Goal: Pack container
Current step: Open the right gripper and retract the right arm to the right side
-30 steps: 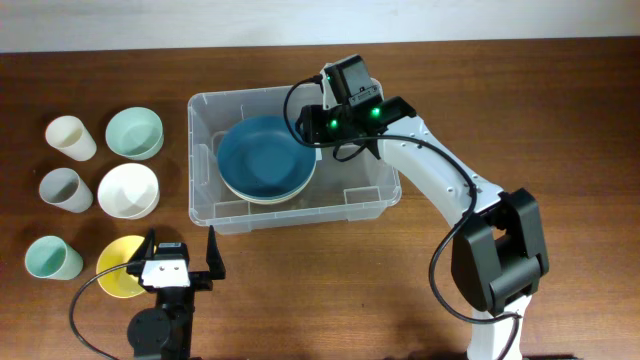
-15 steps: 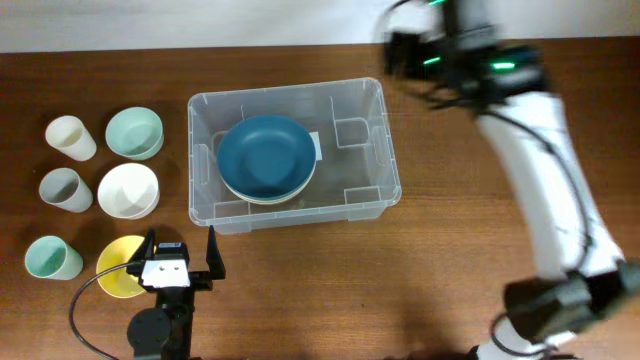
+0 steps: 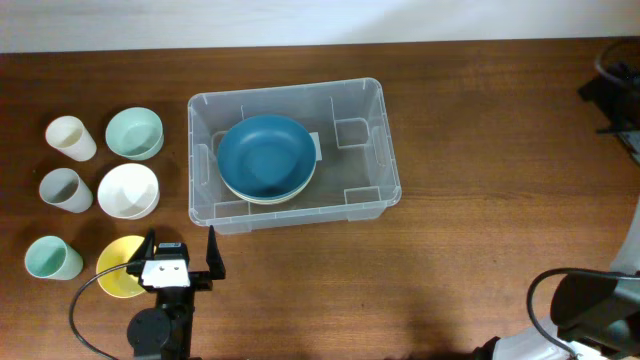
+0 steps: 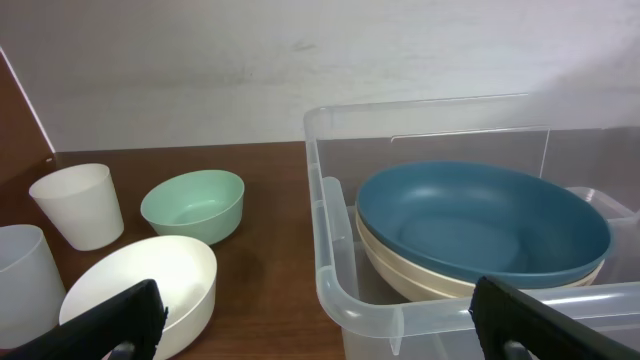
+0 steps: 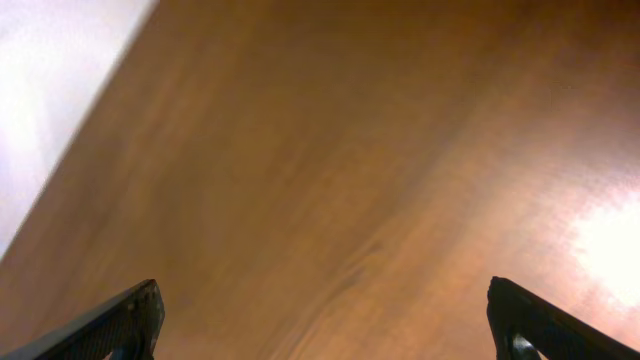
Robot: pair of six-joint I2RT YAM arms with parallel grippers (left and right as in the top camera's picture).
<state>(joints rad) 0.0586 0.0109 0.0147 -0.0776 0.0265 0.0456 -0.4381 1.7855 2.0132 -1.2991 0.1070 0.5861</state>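
The clear plastic container (image 3: 375, 130) stands mid-table and holds a blue bowl (image 3: 265, 156) stacked on a cream bowl (image 3: 262, 195). It also shows in the left wrist view (image 4: 340, 250), with the blue bowl (image 4: 480, 220) inside. My left gripper (image 3: 180, 258) is open and empty at the front left, just before the container's front left corner. My right gripper (image 5: 325, 320) is open and empty over bare wood; only part of that arm (image 3: 618, 90) shows at the far right edge.
Left of the container stand a mint bowl (image 3: 134, 133), a white bowl (image 3: 128, 190), a yellow bowl (image 3: 118, 270), a white cup (image 3: 70, 137), a grey cup (image 3: 64, 189) and a mint cup (image 3: 52, 259).
My right arm has pulled away from above the container, swinging right to the table's far right edge. The left arm and the bowls have not moved.
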